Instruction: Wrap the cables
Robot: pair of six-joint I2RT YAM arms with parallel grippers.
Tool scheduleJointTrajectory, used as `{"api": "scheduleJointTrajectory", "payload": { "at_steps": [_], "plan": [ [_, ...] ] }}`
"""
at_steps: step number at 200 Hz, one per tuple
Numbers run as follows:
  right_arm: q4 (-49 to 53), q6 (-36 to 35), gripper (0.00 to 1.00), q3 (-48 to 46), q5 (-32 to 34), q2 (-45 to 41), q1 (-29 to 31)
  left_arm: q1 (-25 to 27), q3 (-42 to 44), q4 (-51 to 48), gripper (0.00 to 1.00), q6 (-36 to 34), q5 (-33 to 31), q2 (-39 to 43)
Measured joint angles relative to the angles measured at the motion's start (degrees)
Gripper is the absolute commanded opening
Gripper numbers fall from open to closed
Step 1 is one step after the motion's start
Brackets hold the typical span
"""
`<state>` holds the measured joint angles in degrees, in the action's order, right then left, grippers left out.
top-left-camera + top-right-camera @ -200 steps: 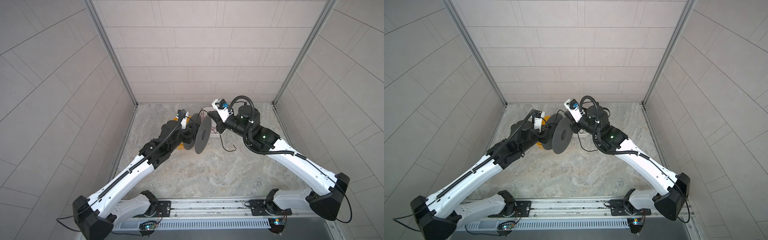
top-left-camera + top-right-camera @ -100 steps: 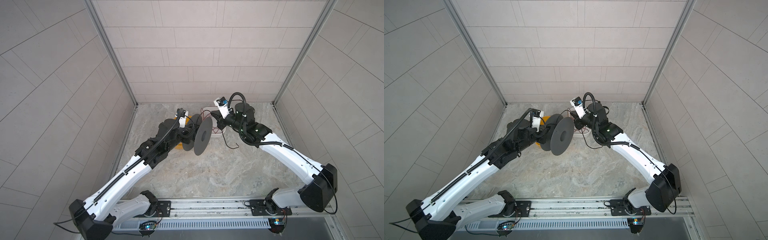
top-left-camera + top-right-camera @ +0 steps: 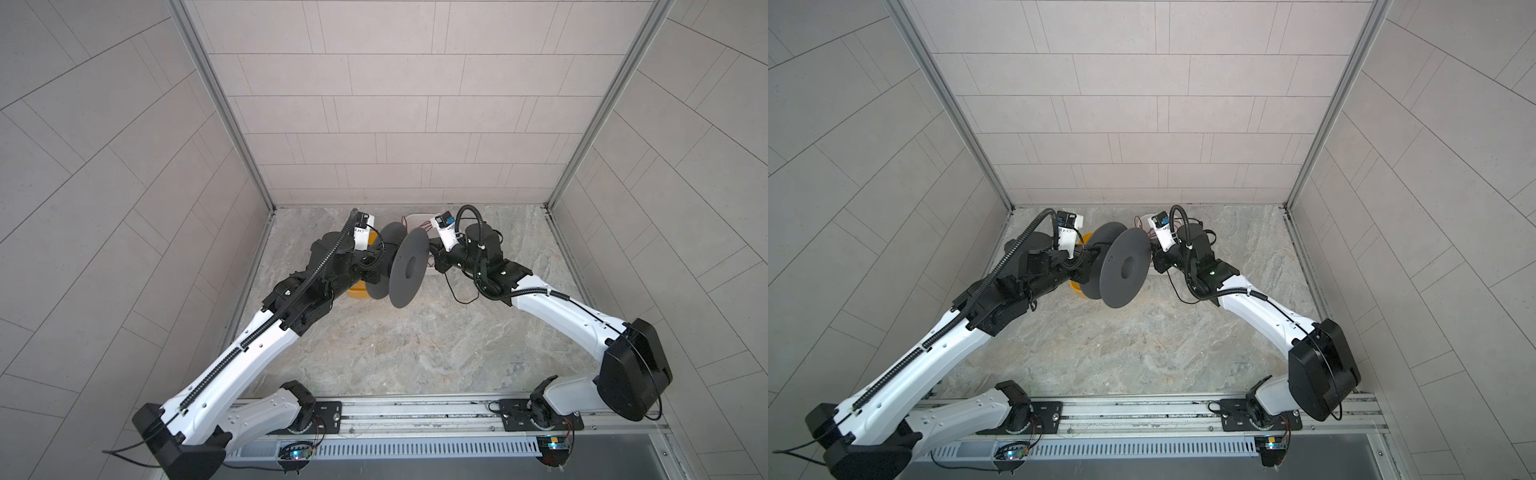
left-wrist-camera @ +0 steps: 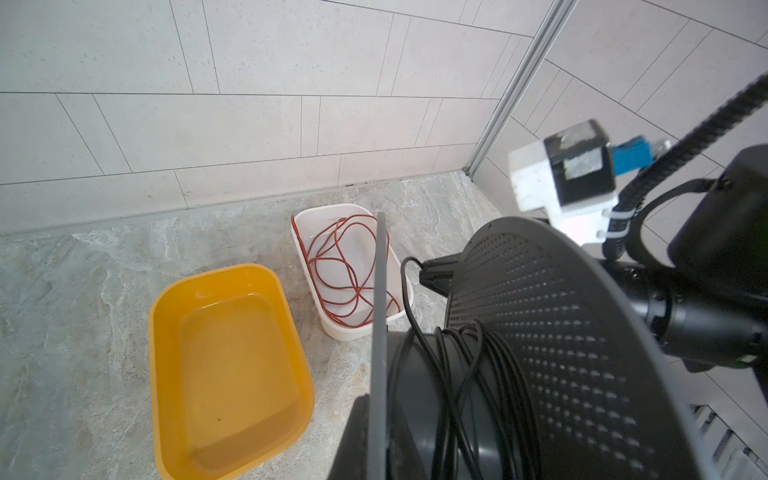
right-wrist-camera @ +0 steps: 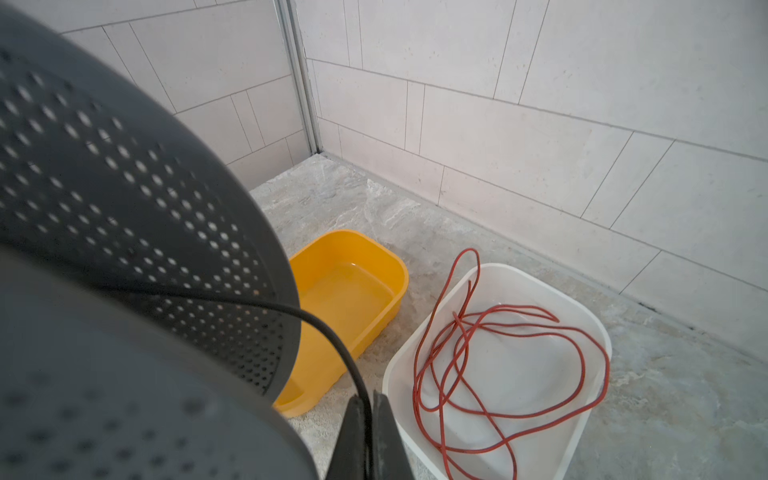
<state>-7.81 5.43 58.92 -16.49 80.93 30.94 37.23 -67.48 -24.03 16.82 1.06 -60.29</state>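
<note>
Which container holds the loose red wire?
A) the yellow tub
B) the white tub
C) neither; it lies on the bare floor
B: the red wire lies coiled inside the white tub, with none of it in the yellow tub beside it.

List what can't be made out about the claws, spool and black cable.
Left claw: grip cut off by the left wrist view's bottom edge, hidden behind the spool in both top views.
Black cable: turns round the far side, hidden by the spool itself in the left wrist view.
Its loose end: lost against the right arm in both top views.
Right claw: all but the tips cut off by the right wrist view's bottom edge.
</note>
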Motion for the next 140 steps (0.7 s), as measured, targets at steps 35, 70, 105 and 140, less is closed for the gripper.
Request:
{"api": "scheduleJointTrajectory", "payload": {
  "at_steps": [35,70,105,140],
  "plan": [
    [-5.0,2.6,0.0,-6.6,-2.8,-1.0,0.1,-0.2,-1.0,-0.5,0.0,1.5,0.1,-0.1],
    [-10.0,4.8,0.01,-11.6,-3.7,-3.7,0.8,-0.2,-1.8,-1.3,0.0,2.7,0.9,-0.1],
    [-13.2,6.1,0.16,-15.1,-3.3,-5.6,1.7,-0.2,-2.7,-2.0,0.0,2.9,1.7,-0.1],
    [-14.6,6.6,0.36,-17.3,-3.1,-5.6,1.9,-0.2,-4.3,-1.4,0.0,3.3,2.8,0.0]
  ]
}}
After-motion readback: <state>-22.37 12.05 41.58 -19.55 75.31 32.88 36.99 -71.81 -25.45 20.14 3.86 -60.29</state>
